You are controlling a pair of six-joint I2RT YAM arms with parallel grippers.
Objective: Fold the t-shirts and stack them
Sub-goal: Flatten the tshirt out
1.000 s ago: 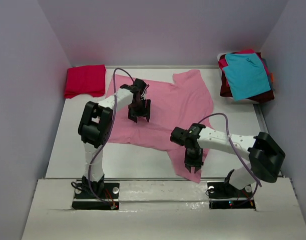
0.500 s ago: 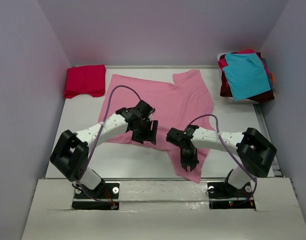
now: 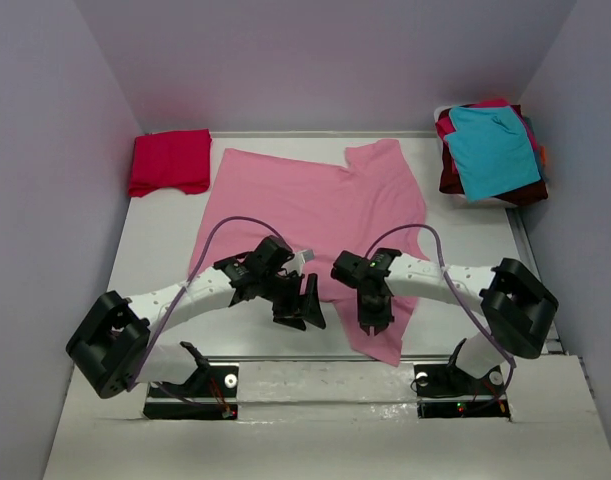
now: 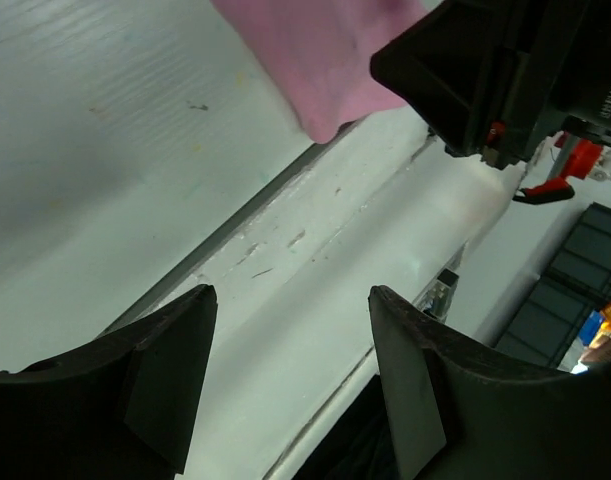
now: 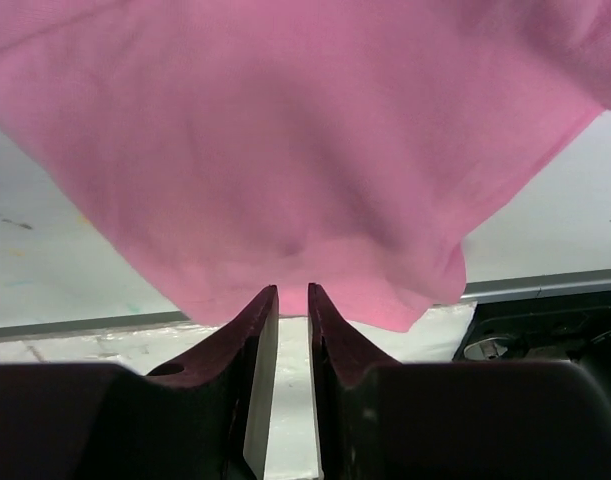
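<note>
A light pink t-shirt (image 3: pixel 305 200) lies spread across the middle of the table, its lower hem reaching toward the front edge. My right gripper (image 3: pixel 375 322) is at that hem, jaws nearly together with the pink fabric (image 5: pixel 285 130) loose beneath the tips (image 5: pixel 292 288). My left gripper (image 3: pixel 305 310) hovers open and empty just left of it, over the table's front edge (image 4: pixel 235 250); its wrist view catches only a corner of the pink shirt (image 4: pixel 315 60). A folded crimson t-shirt (image 3: pixel 170 160) sits at the back left. A teal t-shirt (image 3: pixel 495 148) tops a pile with a maroon one (image 3: pixel 450 182) at the back right.
Lilac walls close in the table on three sides. The pile at the back right rests against the right wall. A metal rail (image 3: pixel 315 357) runs along the front edge, with both arm bases just beyond it. My right gripper shows in the left wrist view.
My left arm has swung from the shirt's middle down to the front edge, still open. My right gripper has shifted slightly left at the hem and its jaws have narrowed above the fabric.
</note>
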